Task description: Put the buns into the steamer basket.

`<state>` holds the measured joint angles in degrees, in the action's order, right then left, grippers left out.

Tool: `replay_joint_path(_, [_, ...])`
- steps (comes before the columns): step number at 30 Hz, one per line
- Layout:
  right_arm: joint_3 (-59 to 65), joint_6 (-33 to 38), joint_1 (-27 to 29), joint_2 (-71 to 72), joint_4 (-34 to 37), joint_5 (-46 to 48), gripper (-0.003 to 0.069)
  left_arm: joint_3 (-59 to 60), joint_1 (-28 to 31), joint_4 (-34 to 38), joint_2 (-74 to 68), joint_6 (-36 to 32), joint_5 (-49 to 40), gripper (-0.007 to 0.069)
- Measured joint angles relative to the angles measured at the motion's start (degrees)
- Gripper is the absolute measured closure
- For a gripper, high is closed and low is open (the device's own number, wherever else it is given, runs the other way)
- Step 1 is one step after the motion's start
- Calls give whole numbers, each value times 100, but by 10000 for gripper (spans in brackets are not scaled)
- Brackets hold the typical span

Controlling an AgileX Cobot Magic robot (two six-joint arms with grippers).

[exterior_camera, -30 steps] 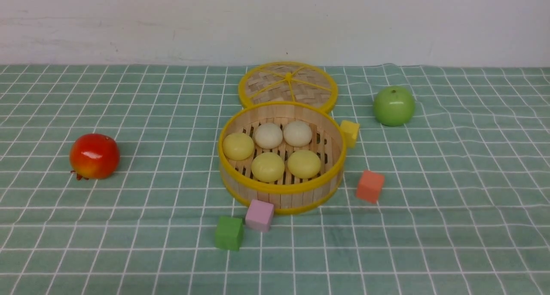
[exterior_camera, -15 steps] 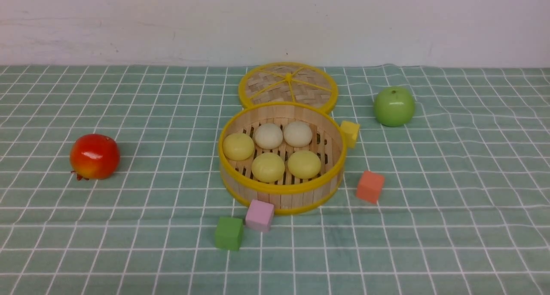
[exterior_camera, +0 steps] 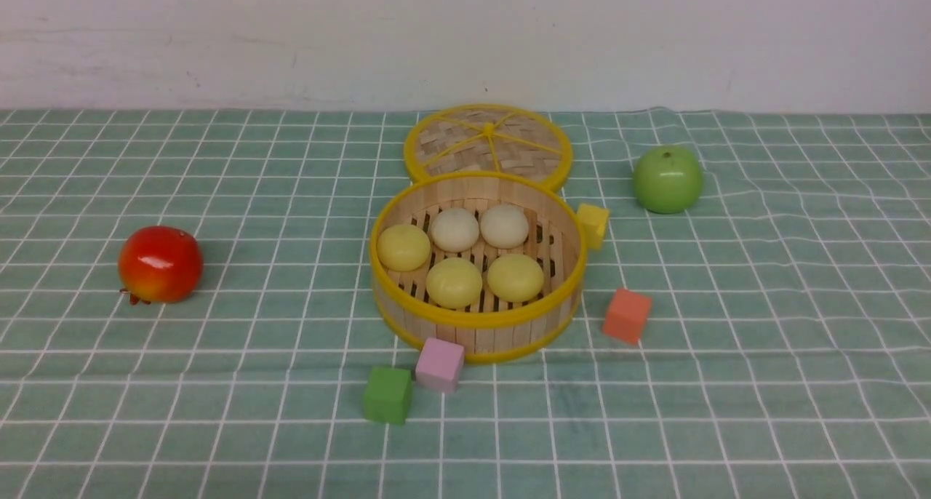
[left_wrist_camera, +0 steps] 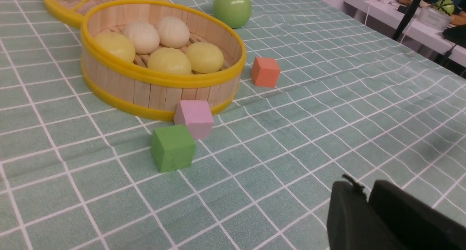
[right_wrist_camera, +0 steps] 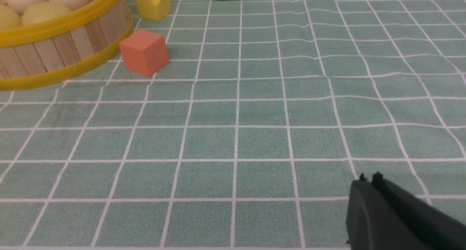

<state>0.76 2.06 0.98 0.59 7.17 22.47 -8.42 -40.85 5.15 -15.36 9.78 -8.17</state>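
The steamer basket [exterior_camera: 476, 323] stands mid-table, also in the left wrist view [left_wrist_camera: 153, 93] and at the edge of the right wrist view [right_wrist_camera: 54, 49]. Inside it lie several buns: three pale yellow ones [exterior_camera: 403, 247] [exterior_camera: 453, 282] [exterior_camera: 514, 277] and two off-white ones [exterior_camera: 454, 229] [exterior_camera: 503, 225]. Neither arm shows in the front view. My left gripper [left_wrist_camera: 366, 190] hovers over the cloth well short of the basket, fingers together and empty. My right gripper [right_wrist_camera: 367, 179] is shut and empty, over bare cloth to the basket's right.
The flat woven lid [exterior_camera: 487, 144] lies just behind the basket. A red fruit [exterior_camera: 160, 263] sits at the left, a green apple [exterior_camera: 667, 180] at the back right. Cubes ring the basket: yellow [exterior_camera: 593, 224], orange [exterior_camera: 626, 315], pink [exterior_camera: 439, 364], green [exterior_camera: 388, 394].
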Motion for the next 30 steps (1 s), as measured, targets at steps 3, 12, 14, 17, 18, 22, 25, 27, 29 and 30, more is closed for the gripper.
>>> replay_joint_path(3, [0, 0, 5, 0, 5, 0, 673, 0, 0, 0, 0, 0, 0, 542])
replay_joint_path(12, [0, 0, 5, 0, 5, 0, 669, 0, 0, 0, 0, 0, 0, 533])
replay_joint_path(14, [0, 0, 5, 0, 5, 0, 668, 0, 0, 0, 0, 0, 0, 533])
replay_joint_path(17, [0, 0, 5, 0, 5, 0, 662, 43, 108, -410, 47, -110, 229, 531])
replay_joint_path(18, [0, 0, 5, 0, 5, 0, 662, 65, 180, -461, 78, -115, 275, 531])
replay_joint_path(22, [0, 0, 5, 0, 5, 0, 659, 348, 1264, -515, 495, -61, 817, 530])
replay_joint_path(25, [0, 0, 5, 0, 5, 0, 656, 727, 2337, -183, 983, 209, 870, 552])
replay_joint_path(27, [0, 0, 5, 0, 5, 0, 656, 937, 2905, -130, 1330, 390, 631, 594])
replay_joint_path(29, [0, 0, 5, 0, 5, 0, 654, 974, 3306, -161, 1544, 495, 65, 636])
replay_joint_path(30, [0, 0, 5, 0, 5, 0, 654, 974, 3306, -171, 1544, 495, -16, 638])
